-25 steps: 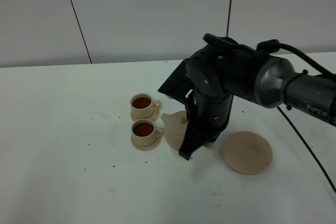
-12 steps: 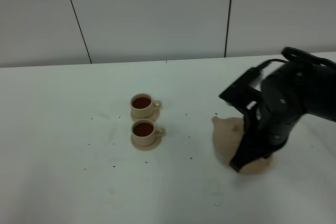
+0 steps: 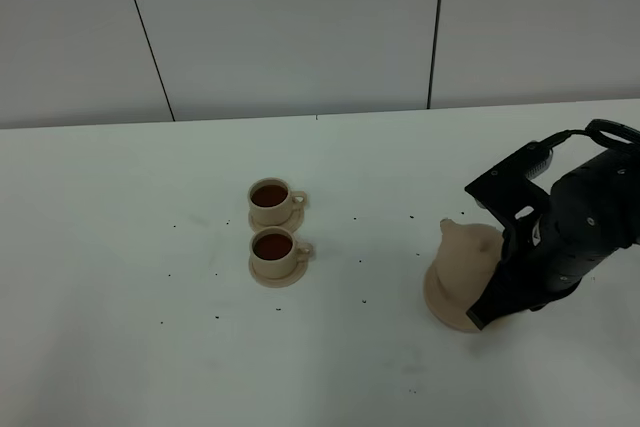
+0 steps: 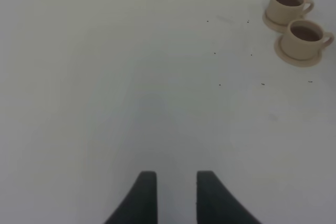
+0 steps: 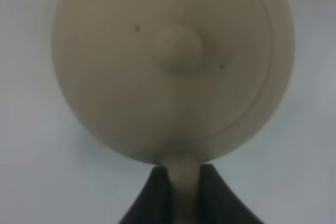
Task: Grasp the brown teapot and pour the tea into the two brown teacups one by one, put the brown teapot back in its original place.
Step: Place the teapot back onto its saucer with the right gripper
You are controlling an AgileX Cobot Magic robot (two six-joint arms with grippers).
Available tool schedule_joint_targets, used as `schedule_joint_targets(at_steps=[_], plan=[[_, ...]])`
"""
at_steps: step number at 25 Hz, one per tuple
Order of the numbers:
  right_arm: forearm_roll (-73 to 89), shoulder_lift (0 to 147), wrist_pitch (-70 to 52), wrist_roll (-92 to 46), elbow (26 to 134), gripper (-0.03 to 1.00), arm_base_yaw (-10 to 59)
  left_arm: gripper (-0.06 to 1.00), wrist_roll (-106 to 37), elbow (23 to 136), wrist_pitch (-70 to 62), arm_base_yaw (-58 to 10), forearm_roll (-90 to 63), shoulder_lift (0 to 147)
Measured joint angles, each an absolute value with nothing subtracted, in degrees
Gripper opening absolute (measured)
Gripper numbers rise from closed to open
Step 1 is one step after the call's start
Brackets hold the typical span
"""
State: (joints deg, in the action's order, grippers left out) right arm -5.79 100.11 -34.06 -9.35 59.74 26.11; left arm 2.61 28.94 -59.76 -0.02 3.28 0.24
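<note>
The right gripper point(image 5: 184, 182) is clamped on the loop handle of the brown teapot point(image 3: 468, 259), which sits over the wide saucer point(image 3: 445, 312) — lower it flat and centred, then release slowly. Farther away, the two brown teacups point(image 3: 272, 224) stand full; the left gripper point(image 4: 176, 192) hangs slightly parted and empty.

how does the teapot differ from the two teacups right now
The brown teapot is far bigger than the two brown teacups. It has a knobbed lid, whereas the teacups are open and show dark tea. The right end effector is clamped on the teapot's handle, while the teacups stand untouched on small saucers. All share the same matte tan colour.
</note>
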Motion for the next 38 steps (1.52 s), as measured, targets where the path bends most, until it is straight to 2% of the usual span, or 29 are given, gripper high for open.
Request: schedule_joint_targets(at_steps=[5,28,31,38], plan=[[-5.2,102.5,-31.3,-8.9,59.7,0.1,26.1,0.26,2.6,28.9,-59.8,0.0,3.3,0.2],[-3.3,104.4,-32.5,-7.6,59.7,0.1,26.1,0.26,2.6,28.9,-59.8,0.0,3.3,0.2],[-3.3,104.4,-32.6,-7.6,59.7,0.14,26.1,0.26,2.6,28.9,-59.8,0.0,3.3,0.2],[-3.3,104.4,-32.6,-7.6,59.7,0.39,26.1,0.26,2.6,28.9,-59.8,0.0,3.3,0.2]])
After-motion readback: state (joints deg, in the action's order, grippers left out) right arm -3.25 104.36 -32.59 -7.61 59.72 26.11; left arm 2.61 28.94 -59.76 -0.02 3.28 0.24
